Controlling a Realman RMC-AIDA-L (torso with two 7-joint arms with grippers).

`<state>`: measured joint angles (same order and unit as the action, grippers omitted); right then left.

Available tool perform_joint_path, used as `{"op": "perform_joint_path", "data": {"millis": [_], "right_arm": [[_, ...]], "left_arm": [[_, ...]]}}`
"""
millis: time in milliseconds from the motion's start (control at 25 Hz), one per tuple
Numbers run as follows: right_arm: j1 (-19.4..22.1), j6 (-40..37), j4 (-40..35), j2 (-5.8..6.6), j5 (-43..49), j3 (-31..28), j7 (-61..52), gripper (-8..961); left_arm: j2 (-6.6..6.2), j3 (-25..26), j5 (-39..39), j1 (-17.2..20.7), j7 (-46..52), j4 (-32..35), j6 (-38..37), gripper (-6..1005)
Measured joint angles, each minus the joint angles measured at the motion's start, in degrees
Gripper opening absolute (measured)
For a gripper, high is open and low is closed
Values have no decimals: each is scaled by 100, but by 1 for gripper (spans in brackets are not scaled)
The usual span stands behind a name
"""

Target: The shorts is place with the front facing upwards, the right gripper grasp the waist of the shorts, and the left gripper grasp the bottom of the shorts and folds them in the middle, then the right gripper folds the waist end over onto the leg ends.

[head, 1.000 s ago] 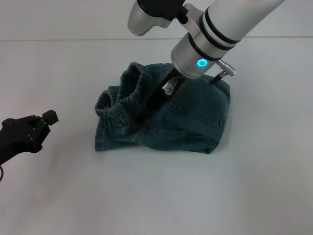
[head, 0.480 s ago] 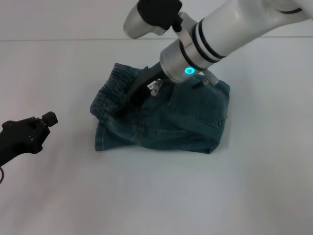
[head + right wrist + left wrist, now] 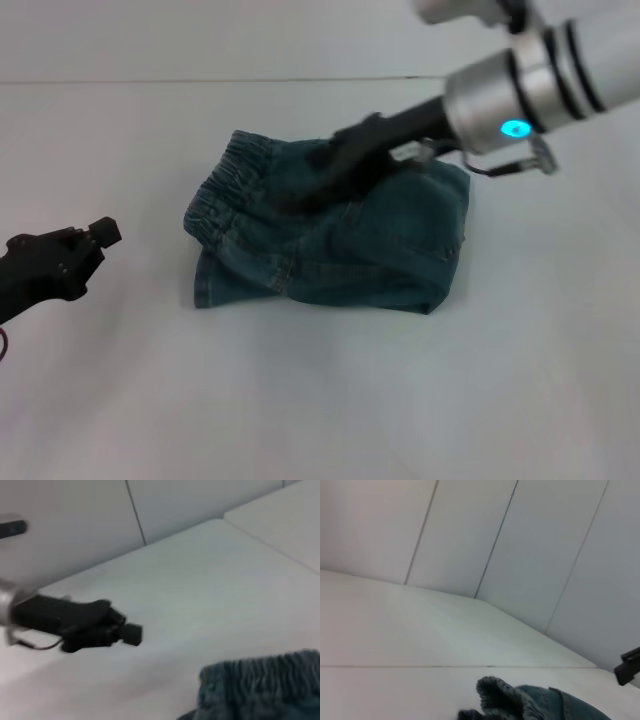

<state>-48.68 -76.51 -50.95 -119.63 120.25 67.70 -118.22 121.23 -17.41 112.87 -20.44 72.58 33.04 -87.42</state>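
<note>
Right gripper (image 3: 330,175): directly over the folded shorts (image 3: 330,240); fingers open. Waist of the shorts (image 3: 225,190): just beyond its tip, band running crosswise. Left gripper (image 3: 85,245): parked well apart, fingers shut.

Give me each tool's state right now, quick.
Right tool: over the shorts near the waist; open.
Left tool: off to the left, holding nothing; shut.

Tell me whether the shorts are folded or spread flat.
Folded: the shorts lie doubled in a compact bundle, the waist stacked over lower denim layers.
</note>
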Motion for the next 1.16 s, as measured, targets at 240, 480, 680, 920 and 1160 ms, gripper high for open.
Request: {"op": "perform_joint_path", "data": {"millis": [240, 480, 680, 920, 1160], "right_arm": [[1132, -972, -353, 28, -420, -750, 1042, 887], [1805, -1483, 222, 70, -460, -1867, 2197, 885], [2000, -1576, 779, 87, -448, -2372, 2956, 886], [2058, -1540, 868, 91, -429, -2452, 3083, 886], [2067, -1540, 868, 76, -429, -2458, 3119, 886]], "left_arm": [[-125, -355, 858, -363, 794, 274, -540, 63], [-148, -659, 1022, -593, 1282, 584, -834, 129], [-176, -724, 1027, -674, 1416, 722, -865, 221], [-179, -867, 1031, -706, 1539, 854, -891, 431], [-169, -894, 1035, -696, 1560, 876, -896, 535]]}}
